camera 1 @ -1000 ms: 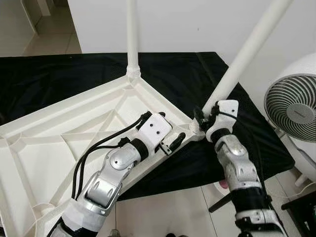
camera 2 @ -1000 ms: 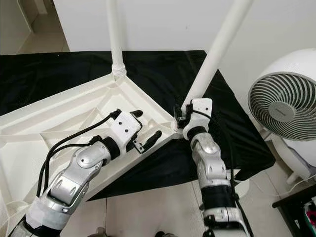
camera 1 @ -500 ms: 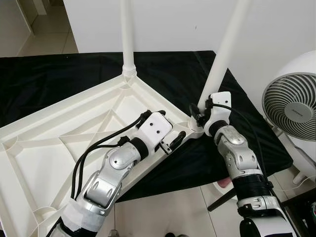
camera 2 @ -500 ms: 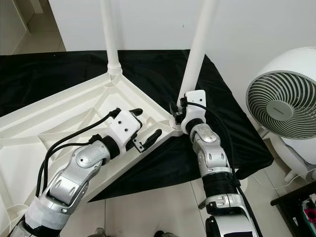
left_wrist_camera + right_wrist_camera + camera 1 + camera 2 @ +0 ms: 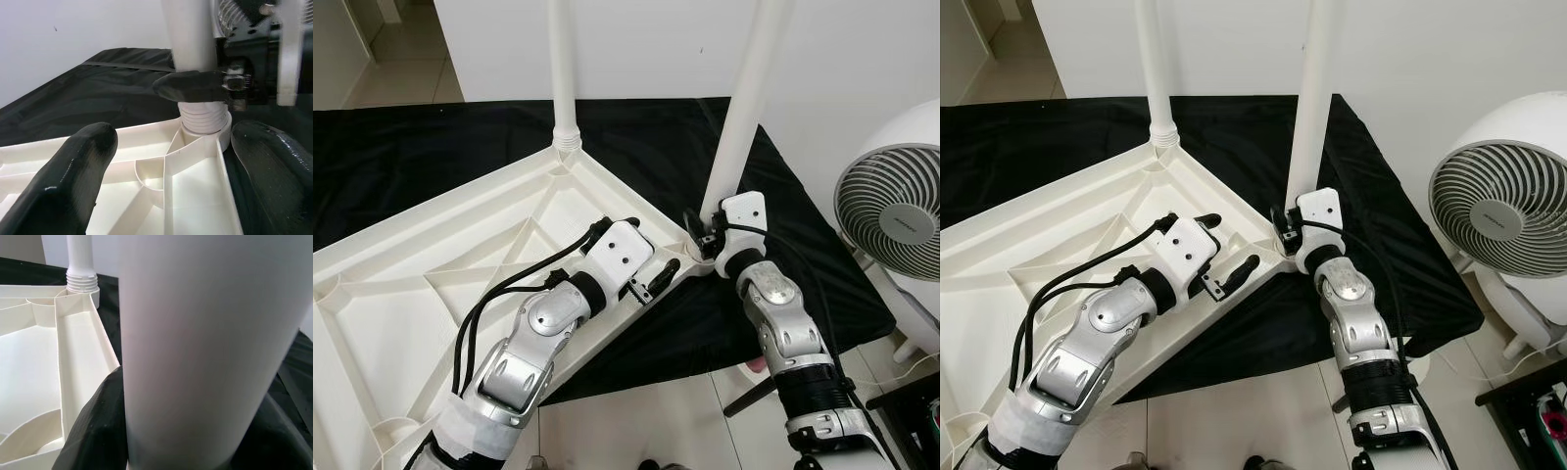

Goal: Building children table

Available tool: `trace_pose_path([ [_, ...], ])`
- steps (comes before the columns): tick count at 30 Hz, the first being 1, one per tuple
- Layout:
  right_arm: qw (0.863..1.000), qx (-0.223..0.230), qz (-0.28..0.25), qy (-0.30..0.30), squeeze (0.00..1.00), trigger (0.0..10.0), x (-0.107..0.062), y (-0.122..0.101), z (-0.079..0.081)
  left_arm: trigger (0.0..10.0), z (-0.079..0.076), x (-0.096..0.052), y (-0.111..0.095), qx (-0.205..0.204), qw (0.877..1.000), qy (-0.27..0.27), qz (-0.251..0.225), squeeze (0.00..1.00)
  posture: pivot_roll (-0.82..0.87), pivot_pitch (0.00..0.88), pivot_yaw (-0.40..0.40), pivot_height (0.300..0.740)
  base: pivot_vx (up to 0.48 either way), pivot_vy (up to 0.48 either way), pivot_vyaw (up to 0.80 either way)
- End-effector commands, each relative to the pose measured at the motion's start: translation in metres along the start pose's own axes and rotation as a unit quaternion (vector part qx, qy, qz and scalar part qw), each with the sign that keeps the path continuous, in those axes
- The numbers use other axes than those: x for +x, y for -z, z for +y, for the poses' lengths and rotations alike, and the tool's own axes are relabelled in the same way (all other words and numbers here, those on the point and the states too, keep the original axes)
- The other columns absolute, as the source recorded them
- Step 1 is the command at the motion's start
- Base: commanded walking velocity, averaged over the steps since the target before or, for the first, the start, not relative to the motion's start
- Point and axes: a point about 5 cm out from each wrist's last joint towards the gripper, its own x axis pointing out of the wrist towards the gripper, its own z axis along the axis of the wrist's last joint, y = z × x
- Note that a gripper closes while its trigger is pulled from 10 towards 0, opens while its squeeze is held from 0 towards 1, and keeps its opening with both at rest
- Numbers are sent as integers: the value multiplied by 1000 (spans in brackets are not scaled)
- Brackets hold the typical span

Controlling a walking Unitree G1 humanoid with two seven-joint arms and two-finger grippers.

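Your right end effector (image 5: 1285,227) pinching near table leg (image 5: 1309,108) at its base, leg standing upright in corner socket. Your left end effector (image 5: 1230,251) spread, straddling upturned tabletop (image 5: 431,294) rim, just beside that socket.

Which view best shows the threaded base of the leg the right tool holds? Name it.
Left wrist view: the leg's threaded base sits unobstructed in the tabletop's corner socket. In the eye views the right tool covers it; the right wrist view shows smooth leg shaft.

Both arms were silver metal with black joint bands and white wrist housings. The left hand (image 5: 651,274) had long black fingers, dark screw holes and looping black cables; the right hand (image 5: 703,233) carried a thinner cable
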Motion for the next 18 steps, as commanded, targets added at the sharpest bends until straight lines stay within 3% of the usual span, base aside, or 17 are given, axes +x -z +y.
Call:
trace_pose_path([
  [1, 998, 17, 68, -8, 0, 10000, -11, 32, 6, 10000, 0, -1, 0, 3, 1000, -1, 5, 0, 170, 119, -33, 740, 0, 0, 0],
  [7, 998, 22, 56, 14, 0, 10000, -13, 34, -4, 10000, 0, -1, -1, 2, 1000, 1, 3, 0, 166, 120, -30, 740, 0, 0, 0],
  [14, 990, 91, 75, 72, 0, 10000, -15, 48, -20, 10000, 1, -1, -1, 3, 1000, -1, 3, 0, 175, 118, -32, 740, 0, 0, 0],
  [18, 988, 100, 90, 80, 0, 10000, -15, 54, -22, 10000, 1, -1, -1, 4, 1000, -2, 3, 0, 176, 118, -32, 740, 0, 0, 0],
])
